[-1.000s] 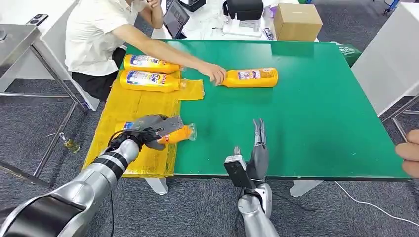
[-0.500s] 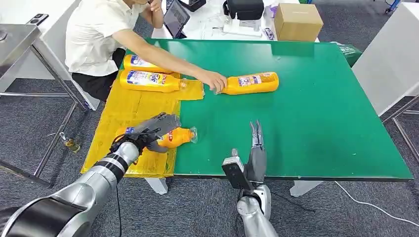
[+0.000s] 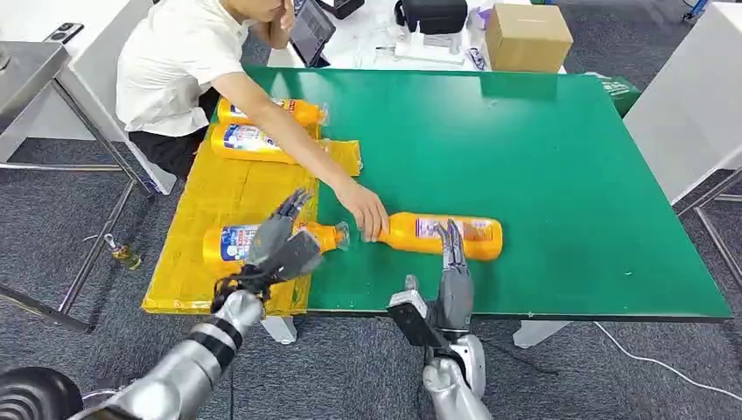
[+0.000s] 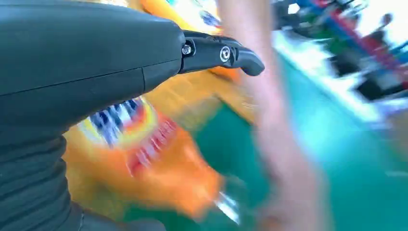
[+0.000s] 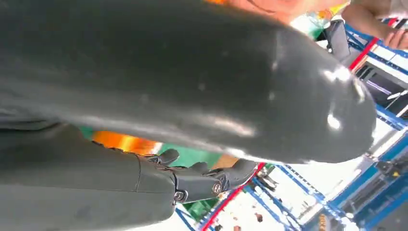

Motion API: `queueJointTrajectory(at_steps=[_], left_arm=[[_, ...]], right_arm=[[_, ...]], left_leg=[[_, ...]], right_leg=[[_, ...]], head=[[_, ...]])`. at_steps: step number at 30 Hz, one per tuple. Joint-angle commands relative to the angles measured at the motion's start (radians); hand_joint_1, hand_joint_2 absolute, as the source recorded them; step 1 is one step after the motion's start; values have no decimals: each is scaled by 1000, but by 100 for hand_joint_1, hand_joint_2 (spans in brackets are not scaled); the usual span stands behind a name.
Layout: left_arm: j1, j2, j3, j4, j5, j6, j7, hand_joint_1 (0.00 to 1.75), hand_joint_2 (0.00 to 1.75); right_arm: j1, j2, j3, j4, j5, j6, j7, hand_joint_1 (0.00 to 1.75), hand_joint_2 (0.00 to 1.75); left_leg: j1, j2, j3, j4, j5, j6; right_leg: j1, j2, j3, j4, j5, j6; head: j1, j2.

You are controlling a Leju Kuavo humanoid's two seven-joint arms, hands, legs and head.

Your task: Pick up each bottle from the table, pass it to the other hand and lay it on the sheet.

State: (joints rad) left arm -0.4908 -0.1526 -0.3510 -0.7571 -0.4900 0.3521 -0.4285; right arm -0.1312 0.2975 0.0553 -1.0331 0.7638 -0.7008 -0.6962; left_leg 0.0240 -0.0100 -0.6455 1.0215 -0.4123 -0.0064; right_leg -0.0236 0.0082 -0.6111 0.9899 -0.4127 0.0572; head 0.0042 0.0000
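Bottles are lying in three places as I am watching from the head view. One orange bottle (image 3: 442, 235) is lying on its side on the green table (image 3: 569, 175), near the front edge, with its cap end pointing toward my left side. My right hand (image 3: 452, 278) is standing just in front of it, fingers straight and close together, pointing up; the fingertips are overlapping the bottle's body in the picture, but I cannot tell whether they are touching it, and the hand is gripping nothing. A person's hand (image 3: 366, 210) is resting at that bottle's cap end.

My left hand (image 3: 282, 243) is hovering with its fingers spread apart and nothing in them, over a second bottle (image 3: 238, 242) that is lying on the yellow sheet (image 3: 219, 197), its neck reaching past the sheet's edge onto the green. In the blurred left wrist view that bottle's label is showing just under the fingers; I cannot tell whether they are touching.

Two more bottles (image 3: 254, 143) are lying side by side at the far end of the sheet, partly behind the person's arm.

A cardboard box (image 3: 528, 37) is sitting beyond the table's far edge.
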Motion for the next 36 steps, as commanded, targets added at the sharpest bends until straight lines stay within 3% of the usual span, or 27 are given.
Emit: queueJointTrajectory(at_steps=[1, 4, 9, 11, 16, 20, 21, 28, 32, 36], left_arm=[[215, 34, -58, -480, 275, -71, -84, 0, 175], [227, 27, -49, -522, 291, -55, -95, 0, 175], [262, 35, -59, -649, 324, 7, -140, 0, 175], [270, 35, -59, -663, 354, -20, -129, 0, 175], [269, 35, -60, -661, 354, -20, -129, 0, 175], [269, 35, -60, -661, 354, -20, -129, 0, 175], [269, 35, -60, -661, 354, -20, -129, 0, 175], [269, 35, -60, -661, 354, -20, -129, 0, 175], [266, 29, -60, -658, 385, -44, -131, 0, 175], [248, 16, -73, -640, 421, -63, -101, 0, 175]], right_arm=[[53, -36, -84, -154, 207, 3, -2, 0, 175], [57, -44, -89, -170, 237, 3, -2, 0, 175], [12, -67, -181, -138, 482, 3, 10, 0, 175], [-29, -141, -136, -60, 547, 3, 136, 0, 175], [-40, -158, -132, -47, 530, 3, 133, 0, 175], [-40, -158, -132, -47, 530, 3, 133, 0, 175], [-40, -158, -132, -47, 530, 3, 133, 0, 175], [-40, -158, -132, -47, 530, 3, 133, 0, 175], [-140, -262, 7, 151, 566, 3, 353, 0, 175], [-231, -296, 74, 279, 589, 3, 436, 0, 175]], left_leg=[[0, 1, 4, 0, -2, 2], [0, 1, 1, 0, -1, 1], [0, 1, 4, 1, -3, 3], [0, 2, 5, -1, -2, 3], [0, 1, 2, -1, -1, 2], [0, 2, 10, -2, -3, 3], [0, 0, 3, -1, -1, 1], [0, 1, 3, -1, -1, 2], [0, 3, 6, -1, -2, 2], [0, 3, 5, -1, -1, 3]], right_leg=[[0, -1, 4, -1, -2, -2], [0, 0, 1, 0, -1, -1], [1, -1, 5, 0, -2, -2], [1, 0, 6, -2, -2, -2], [0, -1, 4, -1, -1, -1], [1, 0, 10, -2, -3, -4], [0, -1, 4, -1, -1, -2], [0, 0, 3, -1, -1, -1], [1, 1, 6, -2, -1, -2], [1, 1, 6, -2, 0, -2]], head=[[0, 0], [1, 0], [0, 0], [0, 0], [0, 0], [0, 0], [0, 0], [0, 0], [0, 0], [0, 0]])
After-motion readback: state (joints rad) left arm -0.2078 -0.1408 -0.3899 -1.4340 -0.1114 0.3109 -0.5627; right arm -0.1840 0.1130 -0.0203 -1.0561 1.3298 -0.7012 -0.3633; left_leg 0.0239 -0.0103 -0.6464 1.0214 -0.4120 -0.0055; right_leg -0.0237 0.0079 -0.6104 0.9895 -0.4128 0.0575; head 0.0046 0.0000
